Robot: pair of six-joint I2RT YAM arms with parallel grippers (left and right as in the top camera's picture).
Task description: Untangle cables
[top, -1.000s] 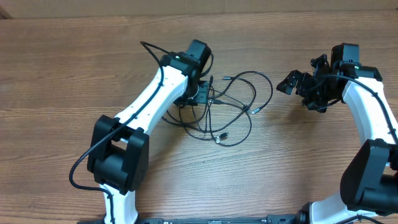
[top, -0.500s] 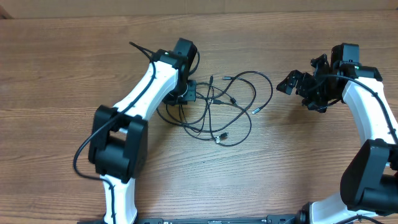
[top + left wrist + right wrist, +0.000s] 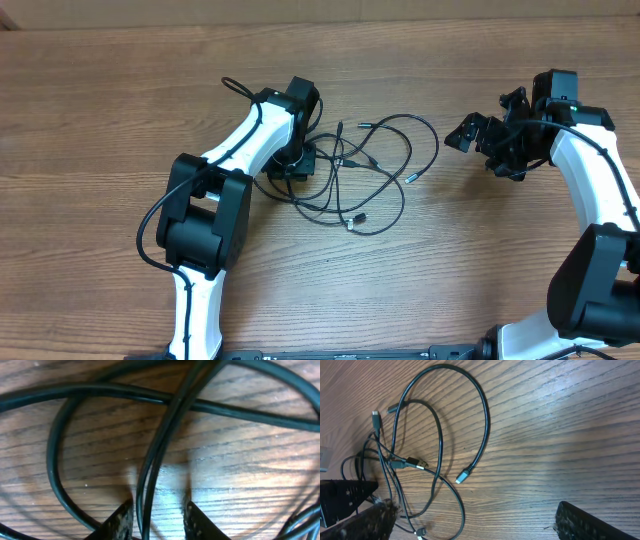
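Black cables (image 3: pixel 375 170) tangled mid wood table (image 3: pixel 100 110), at 3 o'clock of left gripper (image 3: pixel 297 163). L jaws narrowly parted, straddling doubled strand (image 3: pixel 150 475), not pinching yet. Best: shut on one strand only, lift, drag slow twd 9 o'clock. Right gripper (image 3: pixel 478 135) gaping wide, empty, well apart at 3 o'clock – could pin silver plug (image 3: pixel 462 478).

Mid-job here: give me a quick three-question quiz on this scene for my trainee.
1. True or false: the right gripper is shut on a cable.
2. Which arm's gripper is down at the cables? A) left B) right
3. Fill in: in the left wrist view, cable strands pass between the left gripper's ____.
Key: 1 false; 2 A; 3 fingers.
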